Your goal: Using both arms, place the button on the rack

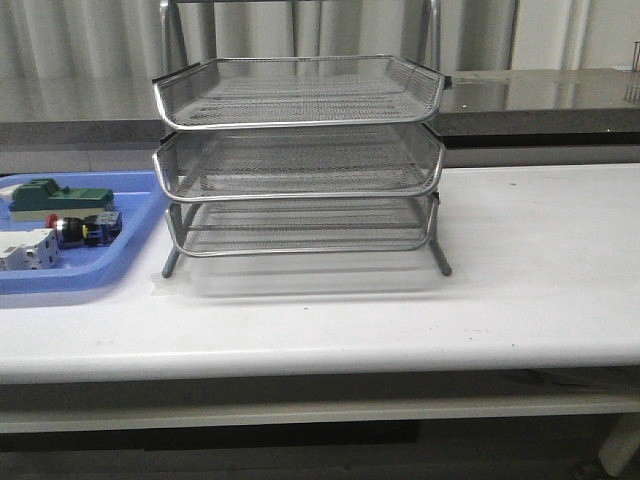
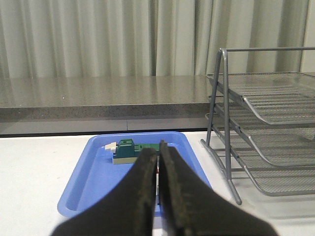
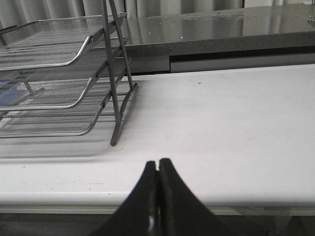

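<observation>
The button (image 1: 78,229), with a red head, black body and blue rear block, lies in the blue tray (image 1: 120,262) at the table's left. In the left wrist view it is almost wholly hidden behind the fingers. The three-tier silver wire rack (image 1: 300,150) stands at the table's middle; it also shows in the left wrist view (image 2: 266,128) and the right wrist view (image 3: 54,78). My left gripper (image 2: 158,152) is shut and empty, short of the tray. My right gripper (image 3: 157,164) is shut and empty over the table's front edge, right of the rack. Neither arm shows in the front view.
In the blue tray (image 2: 83,182) lie a green block component (image 1: 55,197), also in the left wrist view (image 2: 130,151), and a white boxy breaker (image 1: 27,249). A grey counter (image 1: 540,100) runs behind the white table (image 1: 520,260).
</observation>
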Action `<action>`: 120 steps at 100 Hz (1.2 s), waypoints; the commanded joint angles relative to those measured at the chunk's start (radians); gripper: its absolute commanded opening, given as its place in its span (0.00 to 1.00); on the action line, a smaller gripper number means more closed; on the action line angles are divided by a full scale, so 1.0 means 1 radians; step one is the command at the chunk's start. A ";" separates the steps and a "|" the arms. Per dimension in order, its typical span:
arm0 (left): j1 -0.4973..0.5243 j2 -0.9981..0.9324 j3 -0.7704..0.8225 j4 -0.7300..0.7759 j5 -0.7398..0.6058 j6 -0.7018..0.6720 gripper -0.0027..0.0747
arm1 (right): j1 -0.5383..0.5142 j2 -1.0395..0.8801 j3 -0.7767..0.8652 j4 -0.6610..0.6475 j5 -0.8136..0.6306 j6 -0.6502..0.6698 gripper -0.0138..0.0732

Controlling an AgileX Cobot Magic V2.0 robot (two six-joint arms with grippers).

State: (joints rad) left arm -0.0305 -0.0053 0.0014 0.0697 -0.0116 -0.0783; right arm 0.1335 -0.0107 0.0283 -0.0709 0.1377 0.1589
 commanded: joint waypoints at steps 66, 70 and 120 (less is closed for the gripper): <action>-0.001 -0.034 0.046 -0.001 -0.085 -0.011 0.04 | -0.007 -0.016 -0.017 0.000 -0.087 -0.010 0.08; -0.001 -0.034 0.046 -0.001 -0.085 -0.011 0.04 | -0.007 -0.016 -0.017 0.000 -0.090 -0.010 0.08; -0.001 -0.034 0.046 -0.001 -0.085 -0.011 0.04 | -0.007 0.073 -0.285 0.037 0.086 -0.005 0.08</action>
State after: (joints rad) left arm -0.0305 -0.0053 0.0014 0.0697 -0.0116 -0.0783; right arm 0.1335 0.0005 -0.1160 -0.0566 0.1853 0.1589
